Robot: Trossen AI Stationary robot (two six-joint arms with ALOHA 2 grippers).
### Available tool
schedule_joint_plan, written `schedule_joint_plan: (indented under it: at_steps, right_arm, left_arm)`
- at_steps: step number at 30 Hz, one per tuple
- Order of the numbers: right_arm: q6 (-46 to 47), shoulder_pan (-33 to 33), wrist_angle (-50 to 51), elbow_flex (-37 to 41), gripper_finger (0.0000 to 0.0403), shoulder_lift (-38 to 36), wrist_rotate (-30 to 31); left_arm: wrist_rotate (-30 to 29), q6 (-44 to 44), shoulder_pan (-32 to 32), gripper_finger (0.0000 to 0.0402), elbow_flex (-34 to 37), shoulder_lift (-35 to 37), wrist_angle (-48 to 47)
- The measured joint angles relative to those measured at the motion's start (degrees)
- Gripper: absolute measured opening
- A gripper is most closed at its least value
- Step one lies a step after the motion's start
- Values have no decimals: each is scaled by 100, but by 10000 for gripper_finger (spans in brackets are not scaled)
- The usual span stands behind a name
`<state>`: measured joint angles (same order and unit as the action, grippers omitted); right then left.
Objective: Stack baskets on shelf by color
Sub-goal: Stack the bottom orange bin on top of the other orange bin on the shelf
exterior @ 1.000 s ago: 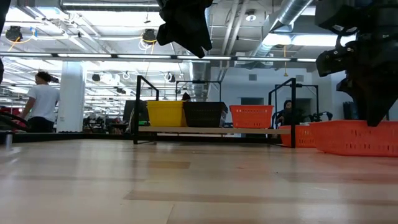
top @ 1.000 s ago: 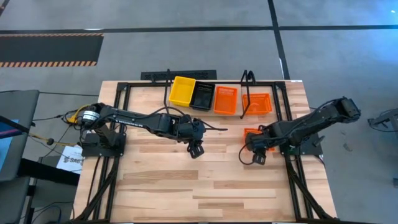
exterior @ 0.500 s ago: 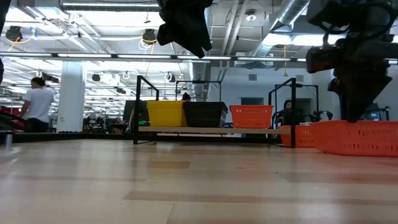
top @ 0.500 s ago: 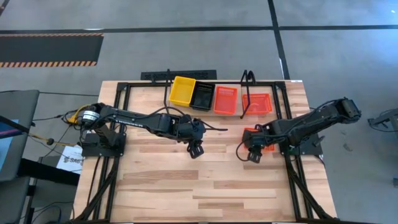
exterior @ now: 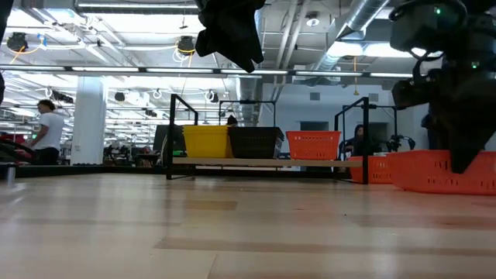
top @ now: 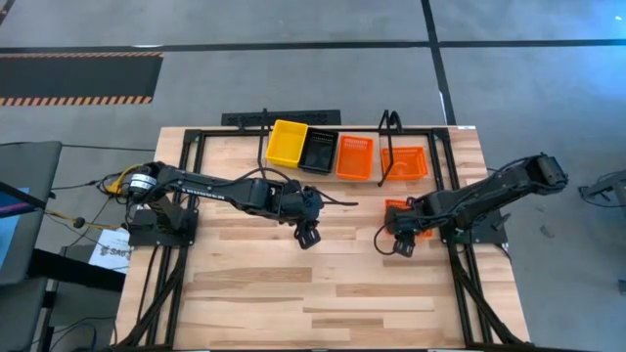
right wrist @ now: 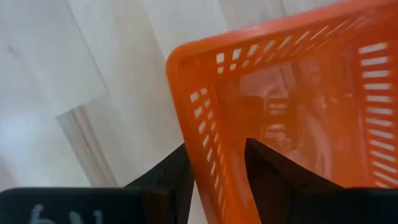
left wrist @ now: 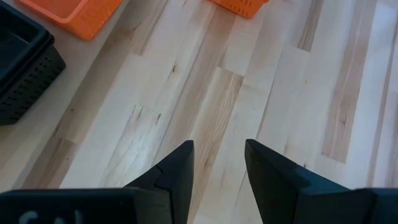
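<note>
right claw astride an orange basket's wall, left claw idle over bare desk

the desk lies bare across its near half, away from the shelf. on the shelf sit a yellow basket, a black basket and an orange one; another orange basket lies just beside its right end. nearer, the right claw straddles the floor basket's wall, fingers parted, not clamped. the left claw hangs open, holding nothing.

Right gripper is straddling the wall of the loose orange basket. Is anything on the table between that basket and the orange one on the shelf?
The shelf's black wire hoop and another orange basket beside it stand between the loose orange basket, where the right gripper is, and the shelved orange basket.
</note>
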<state>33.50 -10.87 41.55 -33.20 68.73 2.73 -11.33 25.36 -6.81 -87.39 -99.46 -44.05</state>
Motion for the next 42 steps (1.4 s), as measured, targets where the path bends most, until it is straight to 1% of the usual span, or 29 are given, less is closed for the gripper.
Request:
schedule_joint_plan:
  at_steps: [4, 7, 10, 13, 14, 19, 22, 25, 29, 33, 36, 39, 42]
  right_arm:
    - [158, 2, -293, 151, 153, 0, -22]
    - [223, 4, -504, 162, 131, 0, -37]
    - [261, 20, -798, 162, 90, 0, -179]
    - [246, 22, -1240, 161, 30, -1, -302]
    - [244, 20, -1421, 160, 17, -4, -307]
    - [508, 7, -2315, 35, 12, -3, -359]
    - [526, 38, -2792, -113, 7, -2, 4]
    - [548, 163, -3039, -263, 7, 0, 327]
    - [413, 415, -3503, -342, 5, 30, 484]
    - [193, 639, -3670, -533, 4, 454, 396]
    - [-52, 734, -3695, -839, 3, 1115, 52]
    - [-338, 693, -3662, -1264, 3, 1888, -347]
    - [-621, 590, -3371, -1743, 3, 2527, -682]
  left_arm:
    - [0, 24, -2, 130, 0, -2, 0]
    - [0, 59, 0, 130, 0, -1, 0]
    - [0, 77, 0, 130, 0, 0, 2]
    - [0, 77, 0, 130, 0, 0, 0]
    - [0, 77, 0, 130, 0, 0, 1]
    - [0, 77, 0, 130, 0, 0, 0]
    - [2, 77, 0, 130, 0, 0, 0]
    - [1, 36, 0, 130, 0, 0, 0]
    - [2, -76, 0, 130, 0, 0, -1]
    - [17, -180, 0, 130, 0, 0, -35]
    - [44, -223, 0, 130, 0, 0, -73]
    - [48, -223, 0, 130, 0, 2, -173]
    - [54, -221, 0, 130, 0, 1, -276]
